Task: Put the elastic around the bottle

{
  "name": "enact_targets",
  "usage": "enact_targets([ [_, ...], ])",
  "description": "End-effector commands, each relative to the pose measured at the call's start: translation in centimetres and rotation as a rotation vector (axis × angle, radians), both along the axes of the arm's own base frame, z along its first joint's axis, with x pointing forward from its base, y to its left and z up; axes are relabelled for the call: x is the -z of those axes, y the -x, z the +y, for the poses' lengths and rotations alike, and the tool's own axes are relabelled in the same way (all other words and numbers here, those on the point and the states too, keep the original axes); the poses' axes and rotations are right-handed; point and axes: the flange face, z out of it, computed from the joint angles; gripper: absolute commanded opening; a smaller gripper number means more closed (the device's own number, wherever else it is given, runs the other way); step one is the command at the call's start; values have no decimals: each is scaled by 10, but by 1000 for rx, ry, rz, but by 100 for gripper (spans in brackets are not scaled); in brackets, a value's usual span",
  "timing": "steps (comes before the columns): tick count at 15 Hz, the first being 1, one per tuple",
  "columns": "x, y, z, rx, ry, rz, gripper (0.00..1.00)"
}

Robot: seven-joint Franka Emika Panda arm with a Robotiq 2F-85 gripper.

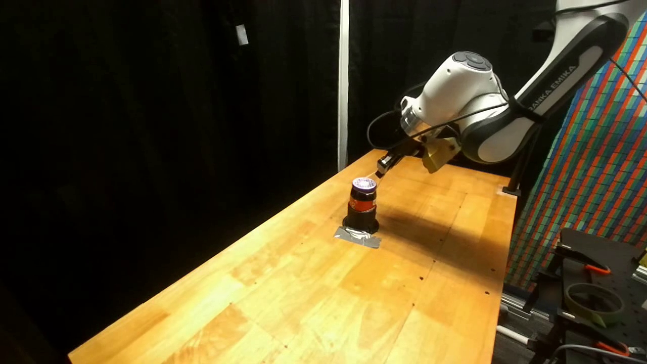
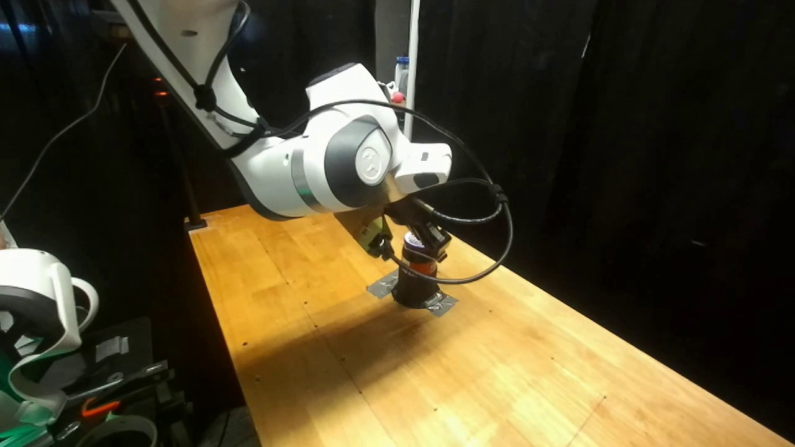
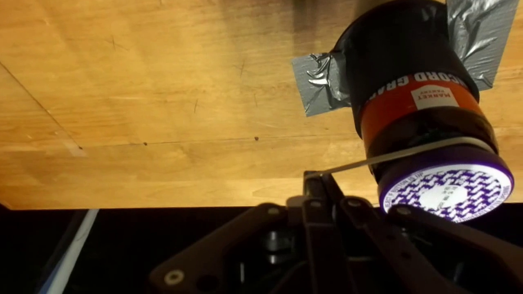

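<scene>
The bottle [image 1: 362,205] stands upright on the table, dark with an orange-red band and a white-and-purple lid. It also shows in an exterior view [image 2: 413,289], partly behind a cable, and in the wrist view [image 3: 425,122]. The thin pale elastic [image 3: 396,156] runs from my fingertips across the bottle's side just below the lid and bends around its far edge. The stretch behind the lid is hidden. My gripper [image 3: 321,174] is shut on the elastic, beside the bottle near lid height and apart from it. Its fingertips also show in an exterior view [image 1: 381,171].
Grey tape [image 1: 357,237] holds the bottle's foot to the wooden table [image 1: 313,303]. A black cable loop [image 2: 459,281] hangs from the arm in front of the bottle. A cart with a tape roll [image 1: 594,303] stands beside the table. A dark curtain hangs behind it.
</scene>
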Motion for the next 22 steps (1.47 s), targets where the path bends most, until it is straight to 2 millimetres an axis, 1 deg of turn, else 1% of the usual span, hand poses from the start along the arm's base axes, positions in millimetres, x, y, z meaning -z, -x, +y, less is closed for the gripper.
enact_targets([
  [1, -5, 12, -3, -39, -24, -49, 7],
  [4, 2, 29, 5, -103, -84, -58, 8],
  [6, 11, 38, 8, -134, -135, -80, 7],
  [7, 13, 42, 14, -154, -177, -76, 7],
  [9, 21, 45, 8, -182, -209, -74, 8],
  [11, 22, 48, 2, -195, -235, -74, 9],
  [12, 22, 46, -5, -193, -245, -81, 8],
  [14, 15, 41, -18, -172, -246, -109, 7],
  [15, 10, 37, -26, -154, -250, -135, 8],
  [16, 2, 34, -32, -136, -248, -164, 6],
  [19, -9, 29, -34, -157, -255, -238, 8],
  [22, -15, 29, -24, -216, -266, -291, 8],
])
